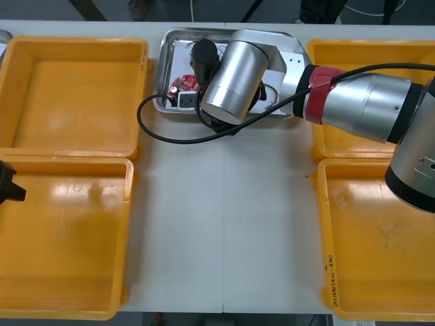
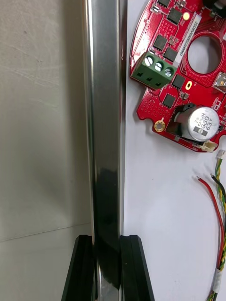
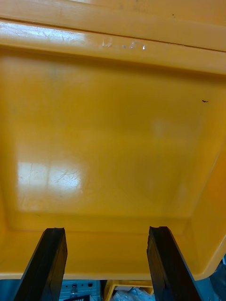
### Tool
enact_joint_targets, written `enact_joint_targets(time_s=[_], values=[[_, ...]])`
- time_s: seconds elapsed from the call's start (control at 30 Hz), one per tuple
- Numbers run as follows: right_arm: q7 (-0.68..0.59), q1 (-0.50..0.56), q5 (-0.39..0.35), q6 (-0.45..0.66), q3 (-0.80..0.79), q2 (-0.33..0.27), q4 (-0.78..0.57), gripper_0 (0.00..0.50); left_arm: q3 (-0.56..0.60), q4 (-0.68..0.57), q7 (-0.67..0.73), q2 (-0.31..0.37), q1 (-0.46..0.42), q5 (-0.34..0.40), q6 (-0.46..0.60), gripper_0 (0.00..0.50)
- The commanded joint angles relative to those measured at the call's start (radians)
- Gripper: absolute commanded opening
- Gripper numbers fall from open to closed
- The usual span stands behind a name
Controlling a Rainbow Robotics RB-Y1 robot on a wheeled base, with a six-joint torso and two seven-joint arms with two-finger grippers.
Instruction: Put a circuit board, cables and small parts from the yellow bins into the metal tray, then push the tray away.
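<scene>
Currently metal tray is sitting top centre of the front view, right gripper pinching its lower rim narrowly. Black cable is looping out lower left; pushing risks dragging it, jolting circuit board. Left gripper is idling wide over lower-left yellow bin.

Light counter, dark floor
A faint seam splits the counter; floor shows beyond its far edge.

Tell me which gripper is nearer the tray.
Right. The right gripper has its fingers clamped on the tray rim, beside the board. The left gripper is far off to the left, fingers open over a bin.
</scene>
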Motion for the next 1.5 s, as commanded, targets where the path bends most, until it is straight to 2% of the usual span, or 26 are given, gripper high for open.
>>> enact_joint_targets(time_s=[0.03, 0.43, 0.5, 0.53, 0.57, 0.6, 0.73, 0.87, 1.23, 1.5], values=[[0.064, -0.063, 0.014, -0.01, -0.033, 0.026, 0.015, 0.0, 0.03, -0.023, -0.083, 0.04, 0.022, -0.009, -0.007, 0.5], [0.075, -0.065, 0.032, -0.016, -0.033, 0.027, 0.03, 0.0, 0.03, -0.023, -0.083, 0.04, 0.022, -0.009, -0.007, 0.5], [0.076, -0.065, 0.032, -0.016, -0.033, 0.029, 0.03, 0.017, 0.03, -0.023, -0.083, 0.04, 0.022, -0.009, -0.007, 0.5], [0.076, -0.065, 0.032, -0.016, -0.033, 0.029, 0.032, 0.262, 0.03, -0.023, -0.083, 0.04, 0.022, -0.009, -0.007, 0.5], [0.075, -0.065, 0.032, -0.016, -0.035, 0.027, 0.03, 0.262, 0.03, -0.023, -0.083, 0.04, 0.022, -0.009, -0.007, 0.5], [0.073, -0.065, 0.032, -0.015, -0.038, 0.027, 0.032, 0.495, 0.03, -0.023, -0.083, 0.04, 0.022, -0.009, -0.007, 0.5], [0.076, -0.065, 0.032, -0.009, -0.055, 0.027, 0.038, 0.5, 0.03, -0.023, -0.083, 0.04, 0.022, -0.009, -0.007, 0.5], [0.072, -0.065, -0.005, 0.04, -0.104, 0.029, 0.036, 0.5, 0.03, -0.023, -0.083, 0.04, 0.022, -0.009, -0.007, 0.5], [0.032, -0.054, -0.021, 0.26, -0.222, 0.024, -0.072, 0.5, 0.03, -0.023, -0.083, 0.04, 0.022, -0.009, -0.007, 0.5], [-0.029, 0.017, 0.005, 0.456, -0.374, 0.018, -0.192, 0.5, 0.03, -0.023, -0.083, 0.04, 0.022, -0.009, -0.007, 0.5]])
